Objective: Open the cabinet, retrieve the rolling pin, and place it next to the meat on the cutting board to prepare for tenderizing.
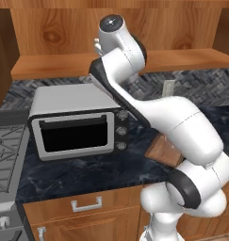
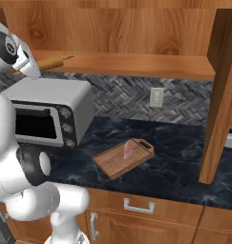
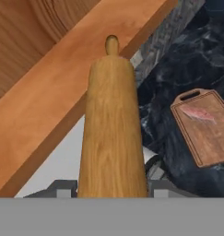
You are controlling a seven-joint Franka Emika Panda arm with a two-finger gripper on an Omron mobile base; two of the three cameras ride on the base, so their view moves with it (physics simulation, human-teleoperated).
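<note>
Between the gripper's [image 3: 111, 186] apparently closed fingers, tan wooden rolling pin [image 3: 112, 133], handle-end outward.

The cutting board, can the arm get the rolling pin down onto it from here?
Probably yes. The tool holds the rolling pin at the cabinet shelf, and the cutting board under the meat lies open on the counter.

Even flat rendered light, soft shadows, slightly coarse, no glare
</note>
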